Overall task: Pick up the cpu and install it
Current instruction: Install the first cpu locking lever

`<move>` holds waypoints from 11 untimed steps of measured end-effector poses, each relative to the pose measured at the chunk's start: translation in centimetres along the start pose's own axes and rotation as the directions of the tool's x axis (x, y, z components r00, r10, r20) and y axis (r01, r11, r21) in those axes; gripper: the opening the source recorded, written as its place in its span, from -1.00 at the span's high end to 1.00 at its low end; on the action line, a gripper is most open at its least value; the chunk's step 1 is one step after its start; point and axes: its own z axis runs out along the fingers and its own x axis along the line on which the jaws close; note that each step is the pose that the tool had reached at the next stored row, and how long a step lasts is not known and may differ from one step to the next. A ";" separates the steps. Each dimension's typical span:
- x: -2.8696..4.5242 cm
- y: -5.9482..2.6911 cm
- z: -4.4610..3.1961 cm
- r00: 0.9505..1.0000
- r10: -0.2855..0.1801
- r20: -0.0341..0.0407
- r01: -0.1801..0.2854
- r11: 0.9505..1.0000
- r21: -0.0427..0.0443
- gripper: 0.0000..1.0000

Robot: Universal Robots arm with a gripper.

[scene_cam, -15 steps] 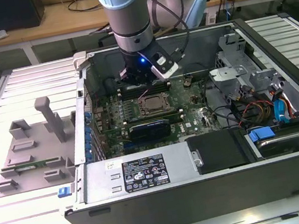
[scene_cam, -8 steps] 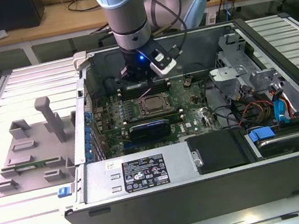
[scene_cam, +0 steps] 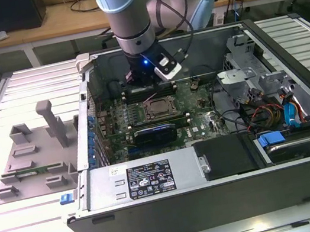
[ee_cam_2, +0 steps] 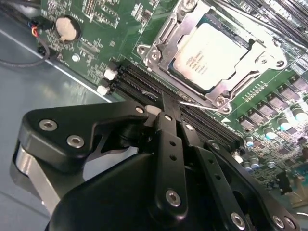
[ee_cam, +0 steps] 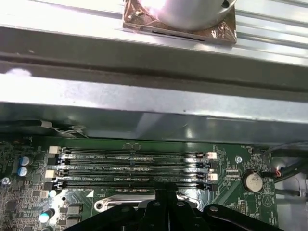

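The small flat square cpu with a shiny silver-grey metal top [ee_cam_2: 211,57] is seen seated inside the metal socket frame [ee_cam_2: 159,48] on the green motherboard [scene_cam: 199,108] of the open grey computer case [scene_cam: 217,198]. The black gripper [ee_cam_2: 169,108] is held just above the black memory slots [ee_cam: 137,168] beside that socket, its fingers [ee_cam_2: 168,144] pressed together with nothing gripped between them.

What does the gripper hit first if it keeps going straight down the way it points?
Probably the memory slots on the motherboard: the gripper points at them, beside the socket frame holding the cpu. Depth is unclear.
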 end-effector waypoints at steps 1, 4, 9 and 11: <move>0.02 -0.02 0.11 1.000 0.012 0.003 -0.012 1.000 0.002 0.79; 0.05 0.11 0.33 1.000 0.018 0.005 -0.018 1.000 0.009 0.79; 0.32 0.55 0.83 1.000 0.014 0.007 -0.014 0.999 0.041 0.79; 0.40 0.62 0.94 1.000 0.014 0.008 -0.015 0.999 0.050 0.79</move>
